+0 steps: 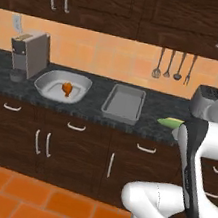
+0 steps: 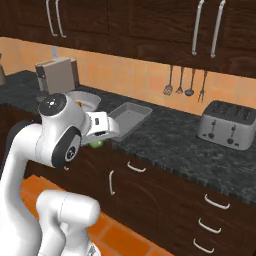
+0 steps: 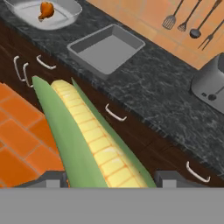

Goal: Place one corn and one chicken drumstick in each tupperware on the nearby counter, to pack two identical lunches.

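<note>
**Corn in the gripper, held off the counter's front edge**

We see the white arm (image 2: 55, 135) rising from the base, bending at a high elbow and reaching forward so that the hand sits just in front of the counter (image 2: 165, 135), near its edge and the dark grey tray (image 2: 127, 117). In the hand view the corn (image 3: 94, 142) runs up from between the two dark fingertips, its yellow kernels flanked by green husk on both sides. The gripper (image 3: 109, 179) is closed on the corn, with the jaws standing wide around the cob. From the left base view a bit of the corn's green and yellow end (image 1: 170, 123) pokes out beside the forearm, level with the counter's front edge. In the right base view a green scrap shows just under the hand.

The camera on the hand looks down and forward across the drawer fronts and the orange floor tiles (image 3: 17, 127) toward the worktop.

On the counter, the pale rounded tub (image 1: 63, 86) holds one chicken drumstick (image 1: 67, 89). The grey tray sits just beside it, apart from it. A toaster (image 2: 226, 125) stands well to the right, and utensils (image 1: 173, 66) hang on the wall behind.
</note>
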Available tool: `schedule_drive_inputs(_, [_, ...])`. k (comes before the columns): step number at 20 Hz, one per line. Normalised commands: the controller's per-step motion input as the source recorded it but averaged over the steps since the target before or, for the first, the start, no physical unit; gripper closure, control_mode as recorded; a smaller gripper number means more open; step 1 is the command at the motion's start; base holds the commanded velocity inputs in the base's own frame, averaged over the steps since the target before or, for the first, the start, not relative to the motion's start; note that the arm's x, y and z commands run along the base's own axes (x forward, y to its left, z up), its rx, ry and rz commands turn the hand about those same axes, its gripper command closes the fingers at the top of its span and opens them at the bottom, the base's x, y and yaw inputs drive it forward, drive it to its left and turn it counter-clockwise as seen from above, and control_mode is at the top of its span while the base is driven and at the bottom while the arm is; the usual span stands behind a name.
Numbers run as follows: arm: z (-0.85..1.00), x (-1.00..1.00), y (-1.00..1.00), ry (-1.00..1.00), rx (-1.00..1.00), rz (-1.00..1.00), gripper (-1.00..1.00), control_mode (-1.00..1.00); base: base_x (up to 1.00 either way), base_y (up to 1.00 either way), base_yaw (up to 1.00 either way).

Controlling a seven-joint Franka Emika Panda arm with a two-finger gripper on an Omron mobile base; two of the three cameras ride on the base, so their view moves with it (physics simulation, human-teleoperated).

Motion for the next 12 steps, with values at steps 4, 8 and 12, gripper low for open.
schedule_drive_inputs(4, [0.00, 0.00, 0.00, 0.00, 0.00, 0.00, 1.00, 1.00, 0.95, 1.00, -0.41])
schedule_drive_inputs(8, [0.00, 0.00, 0.00, 0.00, 0.00, 0.00, 1.00, 1.00, 0.66, 1.00, -0.44])
schedule_drive_inputs(12, [0.00, 0.00, 0.00, 0.00, 0.00, 0.00, 1.00, 1.00, 0.68, 0.73, -0.46])
